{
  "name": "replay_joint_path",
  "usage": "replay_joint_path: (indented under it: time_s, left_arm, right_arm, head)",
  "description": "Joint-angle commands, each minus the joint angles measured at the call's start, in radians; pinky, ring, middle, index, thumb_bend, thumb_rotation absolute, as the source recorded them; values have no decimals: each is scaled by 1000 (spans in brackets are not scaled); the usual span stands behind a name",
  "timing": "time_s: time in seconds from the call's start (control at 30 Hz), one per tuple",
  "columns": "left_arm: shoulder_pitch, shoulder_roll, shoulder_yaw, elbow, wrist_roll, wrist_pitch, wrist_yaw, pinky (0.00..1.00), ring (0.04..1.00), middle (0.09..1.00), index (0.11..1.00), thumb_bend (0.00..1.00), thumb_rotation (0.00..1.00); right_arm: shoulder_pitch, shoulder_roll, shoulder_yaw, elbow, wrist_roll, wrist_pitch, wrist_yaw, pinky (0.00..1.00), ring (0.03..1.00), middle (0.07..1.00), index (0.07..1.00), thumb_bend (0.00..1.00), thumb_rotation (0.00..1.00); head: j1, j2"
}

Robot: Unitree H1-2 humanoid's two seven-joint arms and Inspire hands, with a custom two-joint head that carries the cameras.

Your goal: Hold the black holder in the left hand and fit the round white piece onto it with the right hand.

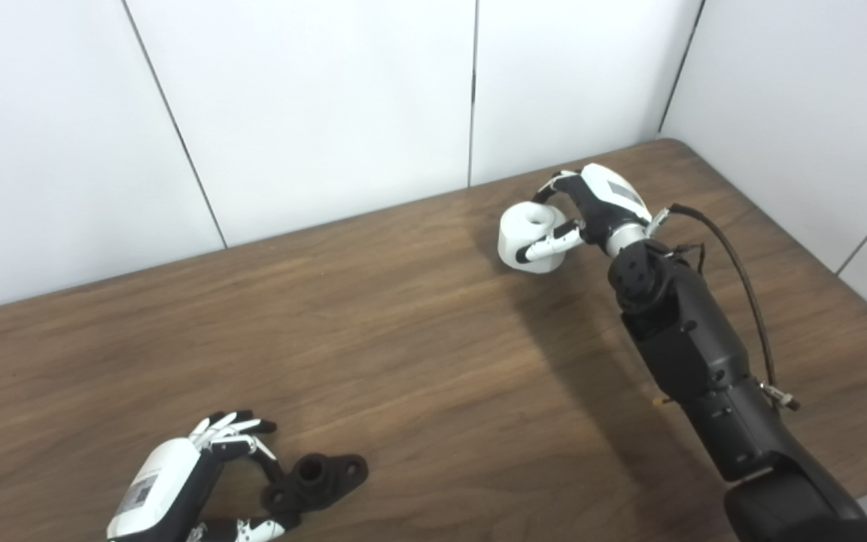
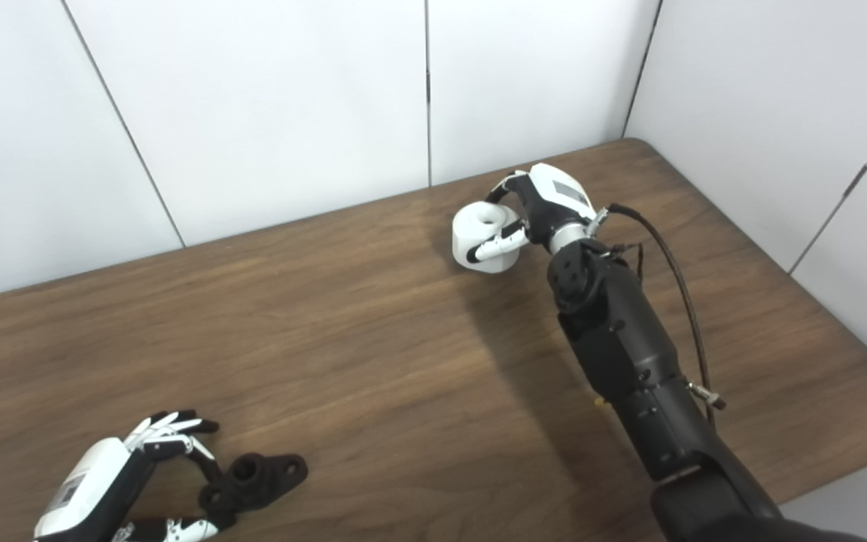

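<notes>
Holder [image 1: 317,478] sits on the table [image 1: 403,339] at near left: matte black, a short raised tube with a round bore in the middle, flat flange lobes on either side, a hole visible in the right lobe. Lies flat, bore facing up. Left hand [image 1: 200,482] is at its left end, fingers [image 1: 230,429] curled over the top and thumb coming in from below; thumb and one finger tip touch the holder's left lobe, loosely closed around that end. Whether the holder is lifted, cannot tell; it looks to rest on the wood.

White piece [image 2: 482,235] is far right, near the wall [image 1: 290,113]: chunky round cylinder, glossy white, a hole in its top face, tilted slightly. Right hand [image 2: 535,211] is clamped on it, fingers wrapped over the far side and thumb across the near face. Piece and holder are well apart, most of the table between them. Right forearm's shadow falls on the wood.
</notes>
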Motion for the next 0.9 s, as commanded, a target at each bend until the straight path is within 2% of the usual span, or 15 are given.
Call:
replay_joint_path:
  time_s: [0.0,0.5,0.87]
  left_arm:
    - [23,21,-4,19,18,31,-36,974,905,814,487,521,59]
    - [24,20,-3,8,19,32,-38,959,902,813,487,521,59]
    - [26,18,-4,4,17,35,-40,957,904,814,487,520,58]
  right_arm:
    - [-30,-39,-1,-19,3,-6,-36,978,979,913,656,813,250]
    - [-16,-55,18,-25,14,-4,-44,973,970,902,653,819,258]
    - [-8,-64,29,-32,23,-7,-57,972,961,883,617,773,227]
  head:
    - [-1,1]
    - [6,10]
    - [11,15]
